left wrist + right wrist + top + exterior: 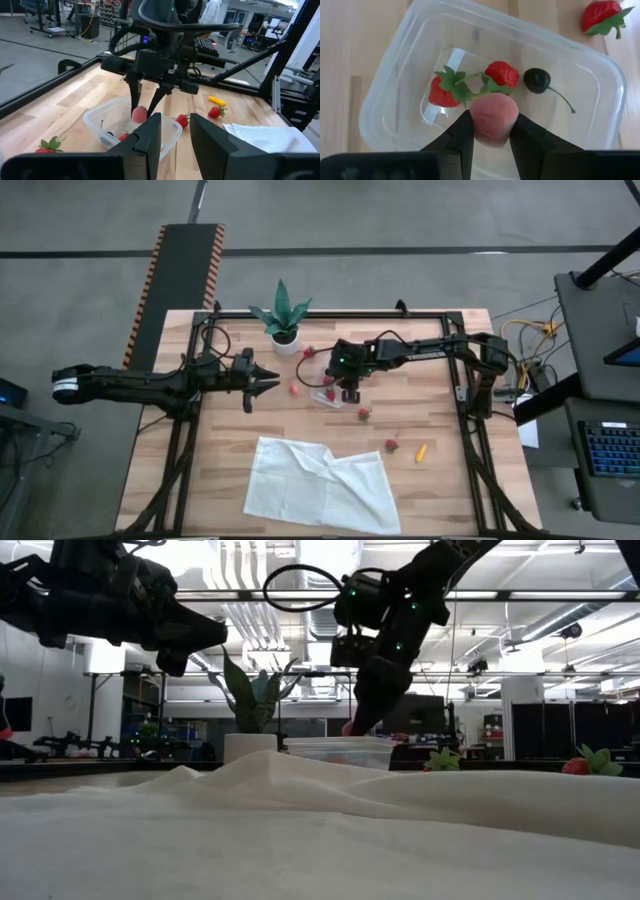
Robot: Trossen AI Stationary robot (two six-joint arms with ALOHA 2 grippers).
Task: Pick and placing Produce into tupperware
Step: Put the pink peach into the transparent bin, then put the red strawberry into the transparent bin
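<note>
Right gripper [490,131]: poised just above the tupperware [395,85], fingers pinched on a pink rounded fruit piece [492,118]; in the left wrist view the piece [139,113] hangs over the container's open top.

Tupperware [335,398]: clear, on the wooden table [200,470] near its centre, right of the plant pot [285,343]. Contents: two red strawberries [442,93] with green leaves, side by side, and one dark cherry [537,80] with a stem to their right.

Loose produce on the table: a strawberry [295,389] left of the tupperware; one [309,352] beside the pot; one [364,414] just near-right of the container; one [392,445] further right and nearer, and an orange-yellow piece [421,452] beside it.

Left gripper [268,377]: hovering above the table, left of the tupperware and apart from it, fingers parted a little with nothing between them.

White cloth [318,485]: rumpled, on the near part of the table, well apart from the container.
</note>
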